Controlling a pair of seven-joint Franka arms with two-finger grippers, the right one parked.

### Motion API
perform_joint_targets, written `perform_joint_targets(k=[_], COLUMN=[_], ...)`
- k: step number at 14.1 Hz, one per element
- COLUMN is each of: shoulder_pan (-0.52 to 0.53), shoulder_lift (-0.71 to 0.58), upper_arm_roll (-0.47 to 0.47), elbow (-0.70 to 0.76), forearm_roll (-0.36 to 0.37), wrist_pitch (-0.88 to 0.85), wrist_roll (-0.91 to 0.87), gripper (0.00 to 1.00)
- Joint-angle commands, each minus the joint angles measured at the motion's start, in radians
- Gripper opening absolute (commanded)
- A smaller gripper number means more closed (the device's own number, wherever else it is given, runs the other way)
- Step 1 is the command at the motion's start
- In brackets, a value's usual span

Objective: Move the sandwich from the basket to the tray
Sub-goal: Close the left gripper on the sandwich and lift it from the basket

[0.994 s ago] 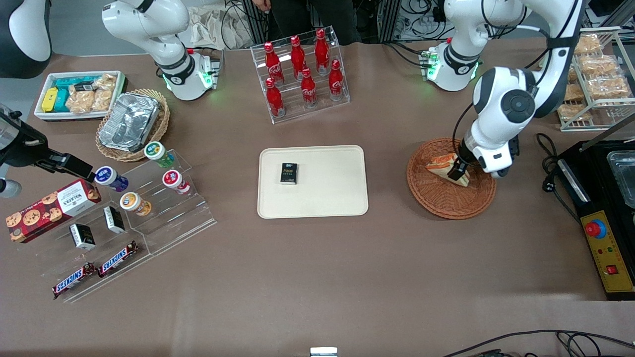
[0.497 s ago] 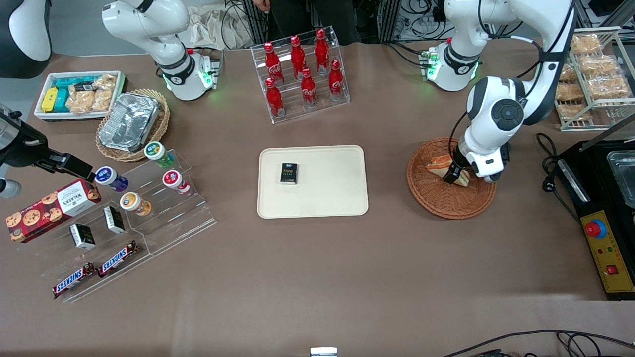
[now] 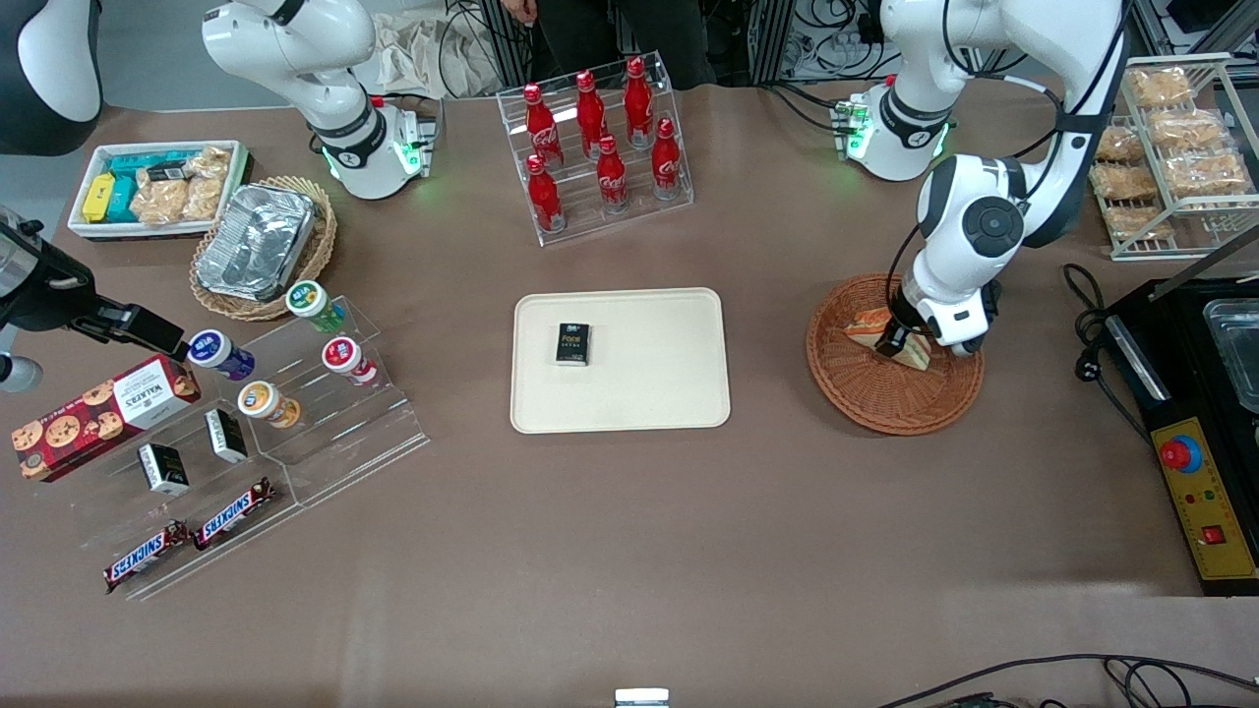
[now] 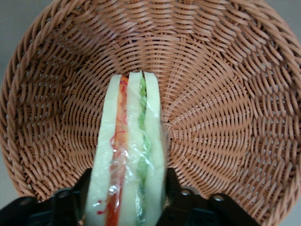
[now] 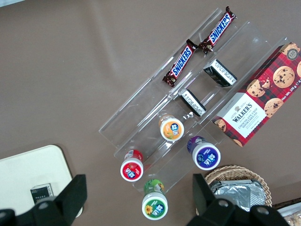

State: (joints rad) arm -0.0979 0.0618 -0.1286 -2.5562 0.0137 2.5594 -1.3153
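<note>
- Tabletop [image 3: 629, 551]: a matte brown sheet, smooth and bare across the broad strip nearest the front camera.
- Tray [image 3: 679, 393]: flat cream rectangle with rounded corners and a low raised rim, at mid-table; a small black box [image 3: 571, 344] lies on it, with the rest of its surface open.
- Basket [image 3: 875, 403]: round, shallow, reddish-brown wicker (weave radiating from the centre in the left wrist view [image 4: 225, 94]), well apart from the tray, toward the working arm's end of the tabletop; bare brown sheet lies between the two.
- Bottle rack [image 3: 595, 147]: a clear stepped stand of red bottles, farther from the front camera than the tray.
- Gripper [image 3: 893, 344]: lowered into the basket, its black fingers [image 4: 70, 202] pressed against the two bread faces, pinching the sandwich.
- Sandwich [image 3: 870, 323]: a clear-wrapped wedge of white bread with orange-red and green layers [image 4: 129, 155], standing on edge inside the basket, its tip pointing to the basket's rim.
</note>
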Motion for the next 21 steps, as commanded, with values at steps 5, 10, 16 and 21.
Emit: perform_joint_targets(k=[5,10,16,21], shoulder_pan=[-0.008,-0.008,-0.010,-0.010], shoulder_lift=[-0.068,-0.106,-0.129,-0.112], upper_arm_roll=[0.006,-0.023,-0.066,-0.229], elbow=[0.017,0.262,0.540,0.557], forearm_roll=[0.055,0.048,-0.066,-0.057], wrist_pitch=[-0.005,-0.359,-0.657,-0.622], wrist_roll=[-0.021,0.103,0.385,0.430], gripper=[0.00,0.00,0.00,0.00])
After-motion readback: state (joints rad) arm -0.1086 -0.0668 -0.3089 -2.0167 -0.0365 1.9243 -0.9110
